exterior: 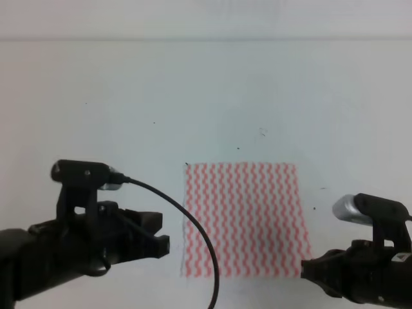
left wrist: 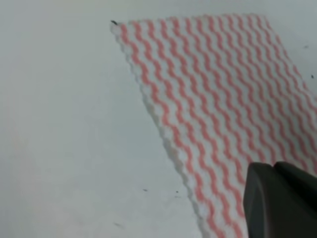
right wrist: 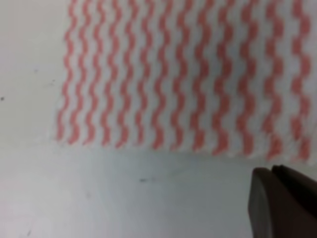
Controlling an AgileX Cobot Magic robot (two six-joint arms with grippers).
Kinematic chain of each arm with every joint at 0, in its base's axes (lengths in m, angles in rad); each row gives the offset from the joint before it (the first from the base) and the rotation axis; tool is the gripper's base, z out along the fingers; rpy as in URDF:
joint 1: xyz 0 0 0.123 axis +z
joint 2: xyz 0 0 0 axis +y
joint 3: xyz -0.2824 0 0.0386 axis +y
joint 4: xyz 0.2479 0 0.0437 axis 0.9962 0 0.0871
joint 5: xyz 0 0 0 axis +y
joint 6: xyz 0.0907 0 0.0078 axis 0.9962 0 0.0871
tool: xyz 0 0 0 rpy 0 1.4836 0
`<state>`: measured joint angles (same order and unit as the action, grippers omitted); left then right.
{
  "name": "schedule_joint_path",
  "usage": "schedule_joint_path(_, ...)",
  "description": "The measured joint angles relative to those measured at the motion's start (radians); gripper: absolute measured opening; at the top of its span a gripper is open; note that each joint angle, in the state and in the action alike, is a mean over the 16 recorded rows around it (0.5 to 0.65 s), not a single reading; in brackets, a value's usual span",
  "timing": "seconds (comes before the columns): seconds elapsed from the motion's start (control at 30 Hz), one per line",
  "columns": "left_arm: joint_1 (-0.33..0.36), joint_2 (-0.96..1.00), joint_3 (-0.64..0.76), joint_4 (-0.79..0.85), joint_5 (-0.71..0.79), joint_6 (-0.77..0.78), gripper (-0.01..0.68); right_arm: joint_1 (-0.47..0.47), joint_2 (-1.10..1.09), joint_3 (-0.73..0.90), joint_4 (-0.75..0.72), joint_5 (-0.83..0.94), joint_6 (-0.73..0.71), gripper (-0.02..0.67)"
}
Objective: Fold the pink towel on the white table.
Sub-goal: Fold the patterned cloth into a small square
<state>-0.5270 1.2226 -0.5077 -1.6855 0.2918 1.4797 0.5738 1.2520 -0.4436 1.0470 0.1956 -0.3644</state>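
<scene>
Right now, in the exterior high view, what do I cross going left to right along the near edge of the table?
Left tool → pink towel → right tool, all over the white table.

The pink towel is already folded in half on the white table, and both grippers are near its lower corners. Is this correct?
Not quite. The pink towel is not folded: the exterior high view shows it lying flat in one layer on the white table. The left gripper and right gripper are indeed near its lower corners.
</scene>
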Motion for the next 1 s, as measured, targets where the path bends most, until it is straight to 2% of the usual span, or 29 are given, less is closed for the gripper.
schedule_joint_path(0.13,-0.031,0.012,-0.002,0.007,-0.032,0.000,-0.005,-0.040,0.027,-0.001,0.000,-0.004,0.000,0.001)
schedule_joint_path(0.27,-0.049,0.018,-0.002,0.005,-0.041,-0.001,-0.003,-0.088,0.043,-0.002,0.003,0.003,0.001,0.052)
schedule_joint_path(0.47,-0.050,0.028,-0.002,0.005,-0.031,-0.001,-0.003,-0.150,0.078,-0.004,0.020,0.021,0.001,0.164)
schedule_joint_path(0.67,-0.050,0.030,-0.002,0.005,-0.027,0.000,-0.003,-0.170,0.146,-0.017,0.043,0.043,-0.001,0.266)
schedule_joint_path(0.83,-0.050,0.029,-0.002,0.004,-0.027,0.002,-0.004,-0.170,0.214,-0.047,0.061,0.064,-0.002,0.298)
schedule_joint_path(1.0,-0.050,0.028,-0.002,0.003,-0.025,0.003,-0.004,-0.170,0.274,-0.082,0.067,0.096,-0.004,0.297)
